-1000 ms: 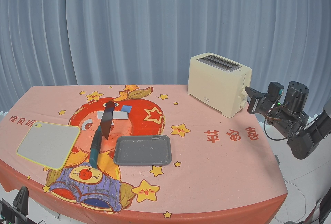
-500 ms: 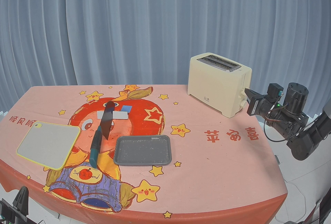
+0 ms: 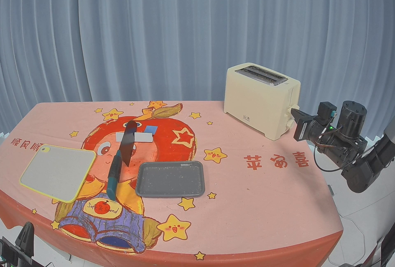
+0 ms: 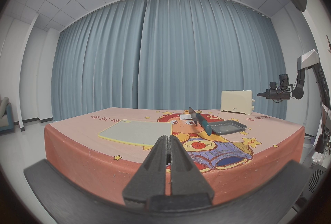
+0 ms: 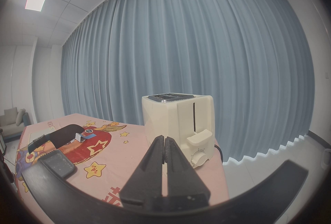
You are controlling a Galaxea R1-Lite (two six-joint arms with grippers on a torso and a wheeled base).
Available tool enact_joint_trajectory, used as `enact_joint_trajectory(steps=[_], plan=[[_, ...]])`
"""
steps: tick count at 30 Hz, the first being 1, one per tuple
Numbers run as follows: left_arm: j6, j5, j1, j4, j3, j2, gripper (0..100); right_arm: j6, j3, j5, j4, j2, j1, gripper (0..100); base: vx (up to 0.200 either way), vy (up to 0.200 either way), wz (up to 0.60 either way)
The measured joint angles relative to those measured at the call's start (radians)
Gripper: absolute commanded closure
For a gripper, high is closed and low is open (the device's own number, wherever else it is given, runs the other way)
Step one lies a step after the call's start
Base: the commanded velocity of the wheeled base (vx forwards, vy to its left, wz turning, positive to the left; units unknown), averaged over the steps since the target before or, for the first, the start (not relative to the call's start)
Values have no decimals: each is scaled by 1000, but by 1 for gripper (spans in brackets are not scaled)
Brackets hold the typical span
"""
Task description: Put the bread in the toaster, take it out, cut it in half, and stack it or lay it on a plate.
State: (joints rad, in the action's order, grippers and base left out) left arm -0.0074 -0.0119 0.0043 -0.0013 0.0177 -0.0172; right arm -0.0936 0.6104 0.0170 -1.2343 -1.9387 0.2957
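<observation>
Red chars (image 3: 275, 160) on tablecloth (image 3: 255, 214); small mark (image 3: 246, 118) on toaster (image 3: 263, 101).

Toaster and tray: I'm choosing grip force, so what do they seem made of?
Toaster: probably cream plastic, smooth with a soft sheen and moulded lever. Tray: dark grey, matt and faintly speckled; plastic or coated metal, cannot tell which.

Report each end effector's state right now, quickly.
Left end effector: closed, holding nothing.
Right end effector: closed, holding nothing, beside the toaster.
</observation>
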Motion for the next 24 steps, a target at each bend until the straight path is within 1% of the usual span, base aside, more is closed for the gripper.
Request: enact_joint_trajectory(steps=[24], plan=[[0,0,0,0,0,0,100,1,-5,1,0,-2,6,100,0,0,0]])
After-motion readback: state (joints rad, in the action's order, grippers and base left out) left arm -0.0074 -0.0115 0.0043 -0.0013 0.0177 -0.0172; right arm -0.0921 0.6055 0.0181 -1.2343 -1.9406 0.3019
